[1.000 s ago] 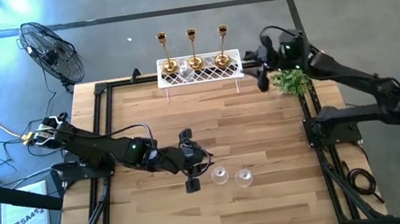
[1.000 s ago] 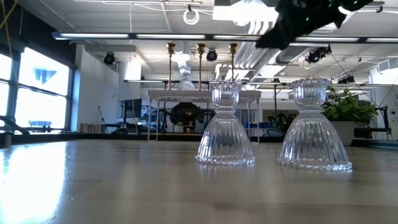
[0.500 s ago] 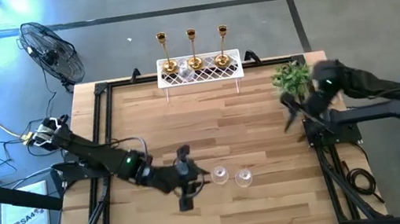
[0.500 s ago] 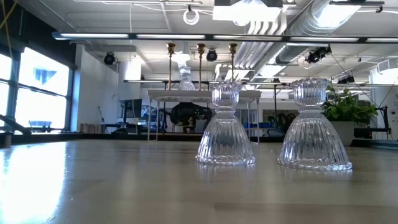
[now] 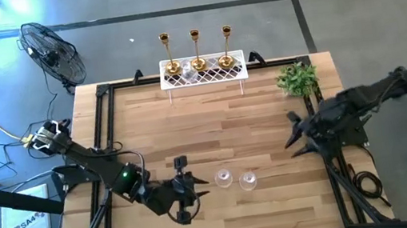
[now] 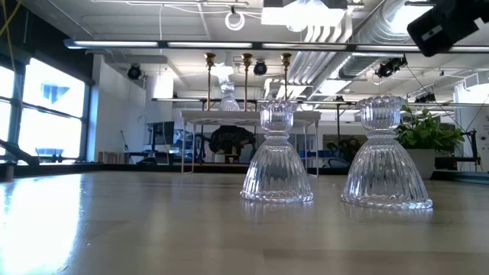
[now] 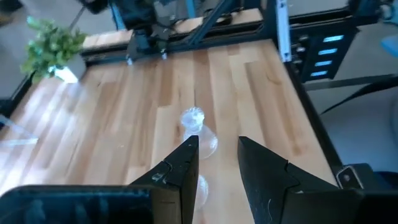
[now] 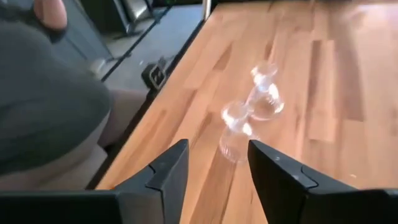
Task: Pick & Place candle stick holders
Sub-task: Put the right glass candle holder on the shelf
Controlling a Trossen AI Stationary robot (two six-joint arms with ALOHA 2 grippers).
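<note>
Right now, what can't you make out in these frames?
- Third glass holder on the white rack: in the high view it is lost in the lattice; in the low view it is small and far off.
- Left end effector: cut off by the left wrist view's lower edge.
- Nearer glass holder: partly hidden behind the left fingers.
- Right arm: only a dark corner enters the low view.
- Person: blurred, cut by the right wrist view's edge.

From my remote station, the only lettering I can make out is on a white sheet (image 5: 27, 223) lying on a dark stand left of the table, near the left arm's base: it seems to read "SA4", with the rest too small to tell. Nothing else in any view carries text, labels or numbers I can read.
</note>
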